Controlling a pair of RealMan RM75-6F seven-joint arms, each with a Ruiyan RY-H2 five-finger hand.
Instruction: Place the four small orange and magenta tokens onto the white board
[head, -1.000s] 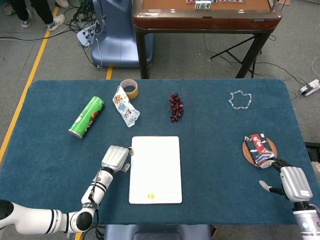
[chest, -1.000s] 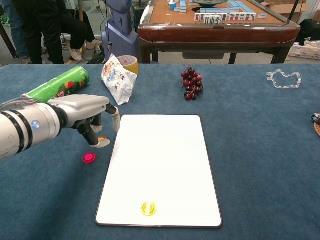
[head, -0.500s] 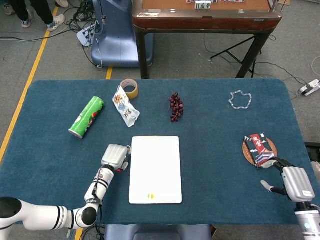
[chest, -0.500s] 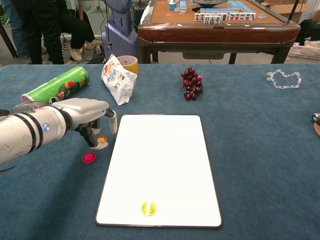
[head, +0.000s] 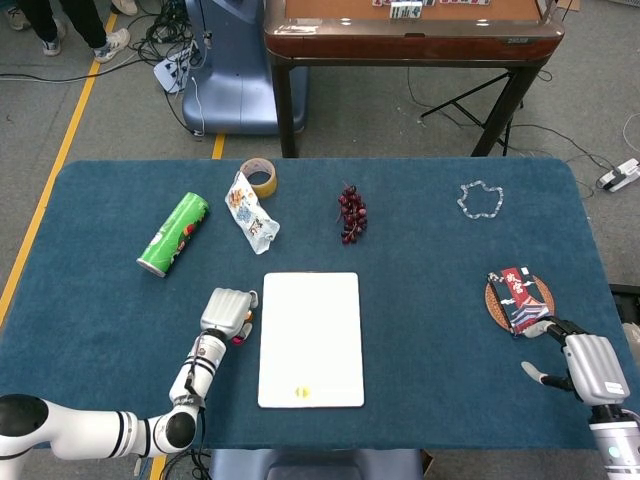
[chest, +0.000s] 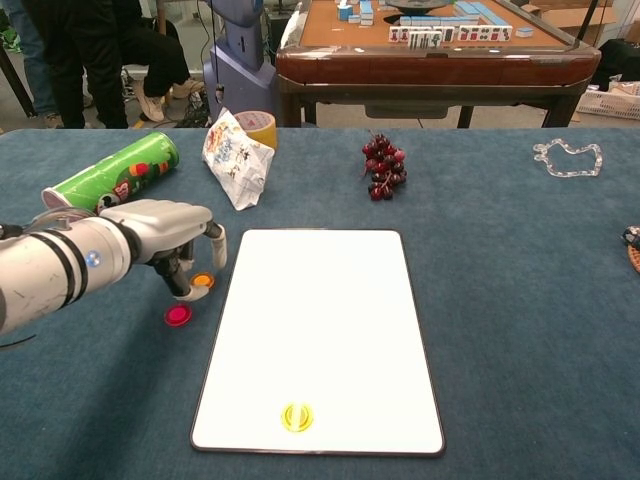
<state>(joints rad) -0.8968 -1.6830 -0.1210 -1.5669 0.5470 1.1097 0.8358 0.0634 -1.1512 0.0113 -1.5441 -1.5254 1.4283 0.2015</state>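
Note:
The white board (chest: 330, 300) (head: 312, 320) lies at the table's near middle, with a yellow token (chest: 297, 416) (head: 303, 393) near its front edge. An orange token (chest: 203, 281) and a magenta token (chest: 178, 315) (head: 237, 339) lie on the blue cloth just left of the board. My left hand (chest: 165, 235) (head: 227, 310) hovers over them with its fingers pointing down; one fingertip (chest: 186, 288) stands at the orange token's left edge, and the thumb's tip is at its front edge. It grips nothing. My right hand (head: 585, 365) is held above the table's right front, fingers apart and empty.
A green can (chest: 112, 172), a snack bag (chest: 238, 155) and a tape roll (head: 259, 177) lie behind my left hand. Grapes (chest: 382, 166) sit beyond the board, a clear chain (head: 480, 198) far right. A coaster with a red packet (head: 520, 295) lies by my right hand.
My left hand has drawn back to the left, away from the board's edge, and the orange token now shows in full on the cloth. The right hand has barely moved.

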